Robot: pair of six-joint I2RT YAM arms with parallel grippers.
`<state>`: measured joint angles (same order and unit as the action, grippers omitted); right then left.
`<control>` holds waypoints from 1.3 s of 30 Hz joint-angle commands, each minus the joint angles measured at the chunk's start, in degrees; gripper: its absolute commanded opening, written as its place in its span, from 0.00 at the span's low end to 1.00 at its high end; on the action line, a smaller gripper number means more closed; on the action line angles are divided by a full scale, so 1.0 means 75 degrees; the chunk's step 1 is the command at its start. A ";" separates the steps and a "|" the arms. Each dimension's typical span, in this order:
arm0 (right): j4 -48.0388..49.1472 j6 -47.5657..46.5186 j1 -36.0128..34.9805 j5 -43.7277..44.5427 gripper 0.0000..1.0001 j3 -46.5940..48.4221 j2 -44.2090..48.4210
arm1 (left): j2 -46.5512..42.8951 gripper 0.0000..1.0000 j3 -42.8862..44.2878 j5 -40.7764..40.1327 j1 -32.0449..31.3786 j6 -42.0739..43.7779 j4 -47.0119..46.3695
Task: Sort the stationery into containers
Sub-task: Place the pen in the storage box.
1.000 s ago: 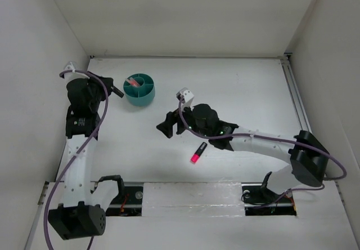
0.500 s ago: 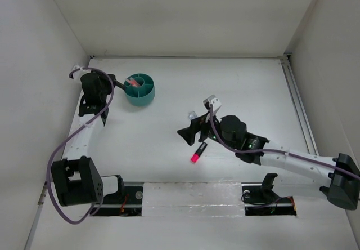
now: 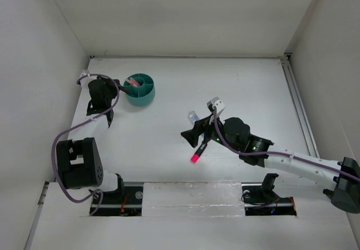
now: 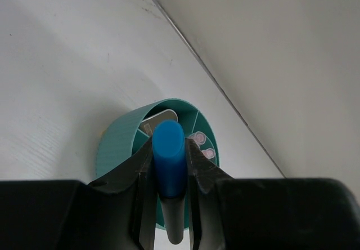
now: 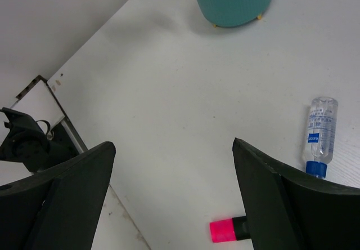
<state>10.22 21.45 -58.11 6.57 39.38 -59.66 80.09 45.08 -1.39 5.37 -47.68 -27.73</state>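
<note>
Teal tub (image 3: 139, 89) sits near the far-left corner of the table (image 3: 253, 86), a little in from both edges. You can see dividers inside it.

Your left claw (image 3: 118, 85) is right at the tub's left rim, clamped tight on the blue-black marker (image 4: 169, 160). In the left wrist view the marker's rounded blue end pokes out past the fingertips (image 4: 147, 148) and overlaps the tub's rim.

Your right claw (image 3: 194, 137) is out around the middle of the table, a bit toward the near edge, with its jaws spread wide and nothing in them. The pink highlighter with black cap (image 3: 198, 152) lies flat just on the near side of that claw. In the right wrist view it's low in the gap, close to the right-hand finger. I can't tell if it touches.

The clear-blue tube (image 3: 193, 116) lies on the far side of the same claw, near it but apart.

Inside the tub, two salmon-pink pens (image 4: 202, 147) show end-on in one compartment, with a grey-beige eraser (image 4: 160, 119) in the next one.
</note>
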 commanded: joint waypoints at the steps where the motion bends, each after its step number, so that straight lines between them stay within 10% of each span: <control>1: 0.0102 0.0046 -0.0022 0.0120 0.91 0.0012 0.0033 | 0.0008 0.00 -0.0220 0.0324 0.0046 -0.0018 -0.1176; 29: 0.0102 -0.0106 0.0048 -0.0055 0.91 0.0176 -0.0272 | 0.1309 0.00 -0.0456 0.0595 0.0046 0.0053 -0.2479; 39: 0.0102 -0.0177 0.0048 -0.0055 0.91 0.0176 -0.0272 | 0.1379 0.15 -0.0526 0.0677 0.0046 0.0053 -0.2667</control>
<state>9.41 20.75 -58.08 6.59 39.38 -62.00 90.59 41.60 2.87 5.37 -47.64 -43.88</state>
